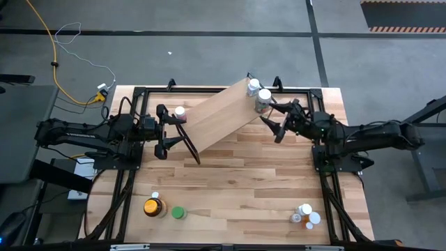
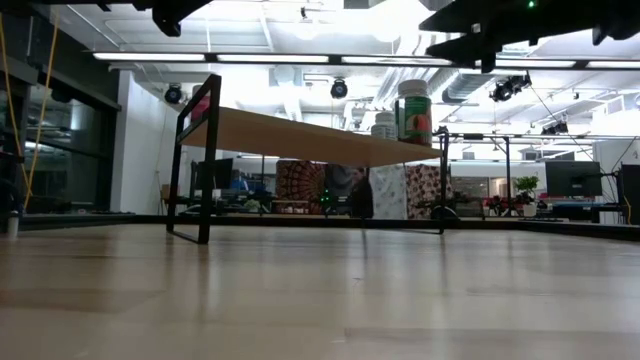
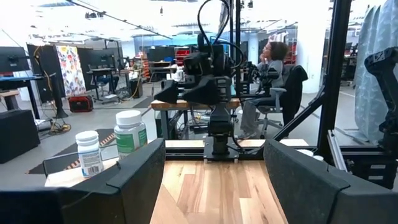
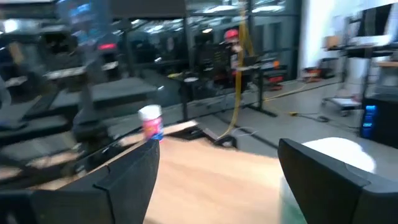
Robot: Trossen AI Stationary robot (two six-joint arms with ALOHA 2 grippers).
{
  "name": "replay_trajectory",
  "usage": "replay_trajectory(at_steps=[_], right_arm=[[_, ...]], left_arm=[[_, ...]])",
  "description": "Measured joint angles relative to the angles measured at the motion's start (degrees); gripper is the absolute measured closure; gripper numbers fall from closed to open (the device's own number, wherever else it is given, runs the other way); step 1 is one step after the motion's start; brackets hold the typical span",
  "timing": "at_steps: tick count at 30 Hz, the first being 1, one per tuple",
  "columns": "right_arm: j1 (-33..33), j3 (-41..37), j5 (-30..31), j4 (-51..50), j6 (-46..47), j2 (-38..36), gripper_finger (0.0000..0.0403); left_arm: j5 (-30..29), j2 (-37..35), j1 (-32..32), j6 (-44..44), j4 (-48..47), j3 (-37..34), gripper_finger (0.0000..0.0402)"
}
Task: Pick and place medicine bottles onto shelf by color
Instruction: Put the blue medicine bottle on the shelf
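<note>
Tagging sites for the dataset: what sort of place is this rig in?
Most likely an open-plan robotics lab or workshop: bare ceiling with strip lights, rows of desks with monitors, a person in an office chair, and a cable across the concrete floor.

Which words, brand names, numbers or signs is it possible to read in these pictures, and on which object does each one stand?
No text can be read.
White bottle with blue label: print too small.
Green-labelled bottle beside it on the shelf: label blurred.
Pink-labelled bottle: blurred.
Amber jar and the other bottles on the table: too small.
</note>
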Motion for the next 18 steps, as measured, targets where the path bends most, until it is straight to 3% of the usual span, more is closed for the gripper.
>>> replay_trajectory(at_steps=[11,13,15,18], right_arm=[[-0.03,0.22,9.56,-0.77,4.65,0.01,0.0084],[-0.05,0.22,9.11,-1.47,6.43,0.04,0.0084],[-0.07,0.22,4.34,-1.98,5.93,0.28,0.0084],[0.30,0.23,-10.19,-2.50,4.95,0.47,0.0084]], left_arm=[[0.00,0.00,0.01,0.02,0.00,0.00,0.0141],[0.00,0.00,0.01,0.01,0.00,0.00,0.0141],[0.00,0.00,0.01,0.02,0.00,0.00,0.0141],[0.00,0.00,0.01,0.02,0.00,0.00,0.0141]])
